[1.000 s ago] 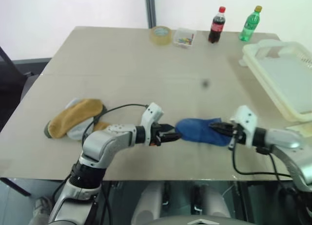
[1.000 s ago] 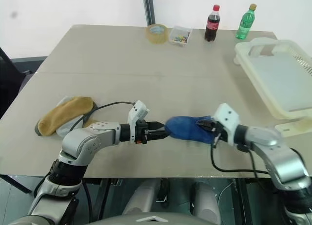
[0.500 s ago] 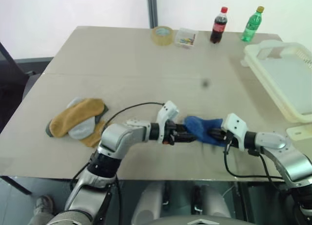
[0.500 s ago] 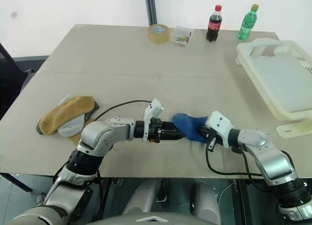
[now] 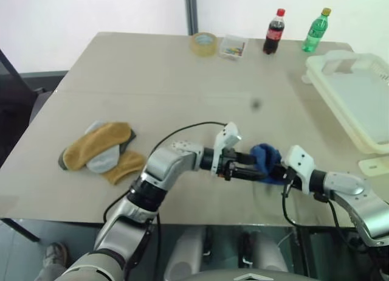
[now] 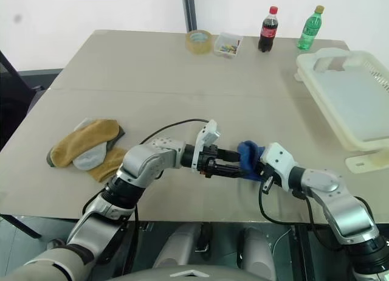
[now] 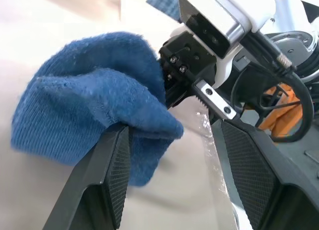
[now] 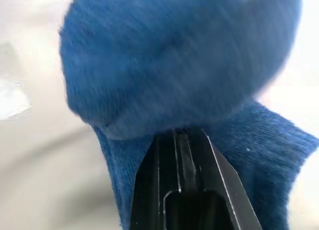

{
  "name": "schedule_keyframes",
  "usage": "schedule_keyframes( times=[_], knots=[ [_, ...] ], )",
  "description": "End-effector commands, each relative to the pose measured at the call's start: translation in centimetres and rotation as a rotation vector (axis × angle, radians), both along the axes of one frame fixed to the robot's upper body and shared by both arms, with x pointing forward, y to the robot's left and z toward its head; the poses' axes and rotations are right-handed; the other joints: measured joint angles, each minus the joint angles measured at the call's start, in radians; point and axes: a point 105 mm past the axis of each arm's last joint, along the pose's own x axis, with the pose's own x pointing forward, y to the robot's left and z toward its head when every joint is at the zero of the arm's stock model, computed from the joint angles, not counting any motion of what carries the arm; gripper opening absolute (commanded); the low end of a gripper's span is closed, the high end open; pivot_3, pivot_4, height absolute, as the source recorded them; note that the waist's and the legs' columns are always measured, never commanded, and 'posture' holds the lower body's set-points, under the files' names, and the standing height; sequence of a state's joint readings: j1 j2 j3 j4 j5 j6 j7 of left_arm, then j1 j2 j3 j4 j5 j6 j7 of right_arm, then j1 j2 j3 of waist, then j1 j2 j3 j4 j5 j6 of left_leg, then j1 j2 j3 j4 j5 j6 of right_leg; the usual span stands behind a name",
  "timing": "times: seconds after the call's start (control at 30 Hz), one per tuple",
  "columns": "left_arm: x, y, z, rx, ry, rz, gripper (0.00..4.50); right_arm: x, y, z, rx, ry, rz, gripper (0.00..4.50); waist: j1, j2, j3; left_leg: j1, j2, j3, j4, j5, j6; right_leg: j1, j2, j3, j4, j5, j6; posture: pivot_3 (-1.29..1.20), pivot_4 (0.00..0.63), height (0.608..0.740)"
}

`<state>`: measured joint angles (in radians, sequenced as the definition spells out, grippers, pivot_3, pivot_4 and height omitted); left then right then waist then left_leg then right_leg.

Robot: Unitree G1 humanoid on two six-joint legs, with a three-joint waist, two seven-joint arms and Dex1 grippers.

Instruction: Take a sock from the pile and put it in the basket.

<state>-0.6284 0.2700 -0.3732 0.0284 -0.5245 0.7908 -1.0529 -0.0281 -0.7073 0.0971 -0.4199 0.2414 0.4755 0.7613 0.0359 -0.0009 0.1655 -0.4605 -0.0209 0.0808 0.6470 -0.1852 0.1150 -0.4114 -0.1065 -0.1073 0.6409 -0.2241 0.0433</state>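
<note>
My right gripper (image 6: 262, 169) has its two black fingers pinched shut on the royal-blue fuzzy terry-cloth sock (image 5: 265, 161), which is bunched into a lump just above the near edge of the beige tabletop (image 5: 182, 92), right of centre. My left gripper (image 5: 249, 173) reaches in from the left with its jaws standing apart; in the left wrist view one ribbed black finger (image 7: 117, 175) sits under the sock's folded edge, touching the cloth, while the other finger is clear of it beside my right gripper's body. Whether the left one actually bears any of the sock I cannot tell.

The pile of mustard-yellow and light grey soft socks (image 5: 100, 153) lies well apart at the near left of the table. The large shallow cream-white slotted plastic basket (image 5: 340, 65) sits at the far right edge. Along the far side stand a roll of tan tape (image 5: 203, 43), a small clear box of coloured bits (image 5: 233, 46), a dark cola bottle with a red cap (image 5: 273, 31) and a green bottle with a yellow cap (image 5: 313, 30)
</note>
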Motion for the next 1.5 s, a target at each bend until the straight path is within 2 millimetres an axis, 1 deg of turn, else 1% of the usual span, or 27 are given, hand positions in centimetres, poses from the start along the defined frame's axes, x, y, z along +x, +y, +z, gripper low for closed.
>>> schedule_keyframes(
  times=[0.03,0.13,0.23,0.37,0.5,0.6,0.7,0.77,0.8,0.83,0.87,0.9,0.93,0.97,1.0,1.03,1.07,1.13,1.17,1.27,1.33,1.37,1.5],
  knots=[
    [-0.3,-1.4,0.9,-0.040,-0.050,-0.058,2.98,-0.5,-0.2,1.6,-0.027,-0.079,-0.001,0.06,0.003,0.000,0.000,0.000,0.000,0.000,0.000,0.000,0.000,0.000,0.000,0.000,0.000,0.000,0.000,0.00,0.150,0.740],
    [-0.3,-2.3,1.1,-0.056,-0.067,-0.074,2.98,-1.3,-0.3,1.5,-0.056,-0.093,0.005,0.06,0.005,0.000,0.000,0.000,0.000,0.000,0.000,0.000,0.000,0.000,0.000,0.000,0.000,0.000,0.000,0.00,0.150,0.740],
    [-0.4,-2.6,1.2,-0.061,-0.077,-0.092,2.98,-2.0,-0.4,1.1,-0.111,-0.107,0.023,0.06,0.003,0.000,0.000,0.000,0.000,0.000,0.000,0.000,0.000,0.000,0.000,0.000,0.000,0.000,0.001,0.00,0.150,0.740],
    [-0.1,-3.1,1.0,-0.057,-0.083,-0.100,2.98,-2.1,-0.6,1.9,-0.147,-0.173,0.012,0.06,0.003,0.000,0.000,0.000,0.001,0.000,0.001,0.000,0.000,0.000,0.000,-0.001,0.000,-0.001,0.001,0.00,0.150,0.740],
    [0.2,-3.9,-0.6,-0.019,-0.061,-0.111,2.98,-2.5,-1.0,2.9,-0.157,-0.215,-0.010,0.06,0.010,0.000,0.000,-0.001,0.000,0.000,0.001,0.000,0.001,0.000,0.000,-0.001,0.000,-0.001,0.001,0.00,0.150,0.740],
    [0.5,-4.5,-2.3,0.029,-0.054,-0.125,2.98,-3.3,-1.1,3.7,-0.103,-0.199,-0.042,0.06,0.008,0.000,0.000,-0.002,0.000,-0.001,0.002,-0.001,0.002,0.000,0.000,-0.001,0.000,-0.001,0.002,0.00,0.150,0.740],
    [0.4,-5.0,-4.2,0.072,-0.086,-0.163,2.98,-3.5,-1.6,4.4,-0.039,-0.190,-0.124,0.06,0.009,0.000,0.000,-0.002,0.001,-0.001,0.003,-0.001,0.002,0.000,0.000,-0.002,0.000,-0.001,0.002,0.00,0.150,0.740],
    [0.3,-5.2,-4.6,0.079,-0.088,-0.188,2.98,-3.5,-1.8,4.5,-0.015,-0.174,-0.155,0.06,0.009,0.000,0.000,-0.002,0.001,-0.001,0.003,-0.001,0.002,0.000,0.000,-0.002,0.000,-0.001,0.002,0.00,0.150,0.740],
    [0.4,-5.2,-4.7,0.081,-0.103,-0.192,2.98,-3.2,-1.9,4.8,0.011,-0.178,-0.185,0.27,0.008,0.000,0.000,-0.002,0.001,-0.001,0.003,-0.004,0.006,0.000,0.000,-0.002,0.000,-0.001,0.002,0.00,0.150,0.740],
    [0.4,-5.2,-4.7,0.078,-0.118,-0.197,2.98,-2.8,-1.9,5.2,0.040,-0.182,-0.209,0.56,0.007,0.000,0.000,-0.002,0.001,-0.001,0.003,-0.004,0.007,0.000,0.000,-0.002,0.000,-0.001,0.002,0.00,0.150,0.740],
    [0.6,-5.1,-4.4,0.065,-0.133,-0.193,2.98,-2.4,-1.8,5.6,0.072,-0.188,-0.226,1.05,0.006,0.000,0.000,-0.002,0.001,-0.001,0.004,-0.004,0.007,0.001,0.000,-0.002,0.000,-0.001,0.002,0.00,0.150,0.740],
    [0.8,-4.7,-3.9,0.047,-0.167,-0.193,2.98,-1.6,-1.7,5.8,0.100,-0.191,-0.257,1.25,0.004,0.000,0.000,-0.002,0.001,-0.001,0.004,-0.004,0.007,0.000,0.000,-0.002,0.000,-0.001,0.002,0.00,0.150,0.740],
    [0.9,-4.4,-3.3,0.025,-0.201,-0.194,2.98,-0.9,-1.7,5.9,0.115,-0.193,-0.285,1.72,0.001,0.000,0.000,-0.002,0.001,-0.001,0.004,-0.004,0.007,0.000,0.000,-0.002,0.000,-0.001,0.002,0.00,0.150,0.740],
    [1.0,-4.0,-2.7,0.004,-0.232,-0.187,2.98,-0.3,-1.6,5.6,0.129,-0.177,-0.299,2.10,-0.001,0.000,0.000,-0.002,0.001,-0.001,0.004,-0.004,0.007,0.000,0.000,-0.002,0.000,-0.001,0.002,0.00,0.150,0.740],
    [1.0,-3.8,-2.2,-0.015,-0.257,-0.181,2.98,0.1,-1.3,5.3,0.137,-0.159,-0.300,2.61,-0.001,0.000,0.000,-0.002,0.001,-0.001,0.004,-0.004,0.007,0.000,0.000,-0.002,0.000,-0.001,0.001,0.00,0.150,0.740],
    [1.0,-3.7,-1.9,-0.026,-0.270,-0.176,2.98,0.2,-1.2,5.1,0.140,-0.146,-0.297,2.90,0.000,0.000,0.000,-0.002,0.001,-0.001,0.004,-0.004,0.007,0.000,0.000,-0.002,0.000,-0.001,0.001,0.00,0.150,0.740],
    [1.2,-3.5,-1.3,-0.038,-0.305,-0.163,2.98,0.7,-1.3,4.5,0.135,-0.124,-0.314,2.90,0.001,0.000,0.000,-0.002,0.001,-0.001,0.004,-0.004,0.007,0.000,0.000,-0.002,0.000,0.000,0.000,0.00,0.150,0.740],
    [1.5,-2.4,0.7,-0.083,-0.355,-0.118,2.98,1.0,-1.4,2.5,0.107,-0.042,-0.313,2.90,0.002,0.001,0.000,-0.002,0.001,-0.001,0.003,-0.004,0.006,0.000,0.000,-0.002,0.000,0.001,-0.002,0.00,0.150,0.740],
    [1.5,-1.9,1.4,-0.095,-0.368,-0.101,2.98,1.1,-1.5,1.8,0.096,-0.012,-0.319,2.90,-0.001,0.001,0.000,-0.004,0.000,-0.001,0.004,-0.002,0.005,-0.001,0.000,-0.002,-0.001,0.001,-0.002,0.00,0.150,0.740],
    [1.2,0.6,2.8,-0.096,-0.406,-0.074,2.98,1.0,-2.7,0.1,0.049,0.062,-0.326,2.90,-0.002,0.001,0.000,-0.004,0.000,0.000,0.004,-0.003,0.005,0.000,0.000,-0.002,-0.001,0.002,-0.002,0.00,0.150,0.740],
    [0.9,2.0,2.9,-0.073,-0.426,-0.055,2.98,0.6,-3.1,-1.2,0.008,0.124,-0.308,2.90,-0.003,0.003,-0.001,-0.003,0.000,-0.001,0.004,-0.003,0.005,0.000,0.000,-0.002,0.000,0.002,-0.002,0.00,0.150,0.740],
    [0.9,2.6,2.8,-0.056,-0.433,-0.043,2.98,0.1,-3.1,-1.8,-0.003,0.173,-0.287,2.90,-0.002,0.003,-0.002,-0.003,0.000,-0.001,0.004,-0.003,0.005,0.000,0.000,-0.002,-0.001,0.001,-0.002,0.00,0.150,0.740],
    [0.8,3.8,2.3,-0.013,-0.445,-0.005,2.98,-1.0,-2.1,-3.0,-0.016,0.303,-0.192,2.90,0.003,0.003,-0.003,-0.002,0.000,-0.001,0.005,-0.003,0.005,0.002,0.000,-0.003,-0.001,0.000,0.000,0.00,0.150,0.740]
  ],
)
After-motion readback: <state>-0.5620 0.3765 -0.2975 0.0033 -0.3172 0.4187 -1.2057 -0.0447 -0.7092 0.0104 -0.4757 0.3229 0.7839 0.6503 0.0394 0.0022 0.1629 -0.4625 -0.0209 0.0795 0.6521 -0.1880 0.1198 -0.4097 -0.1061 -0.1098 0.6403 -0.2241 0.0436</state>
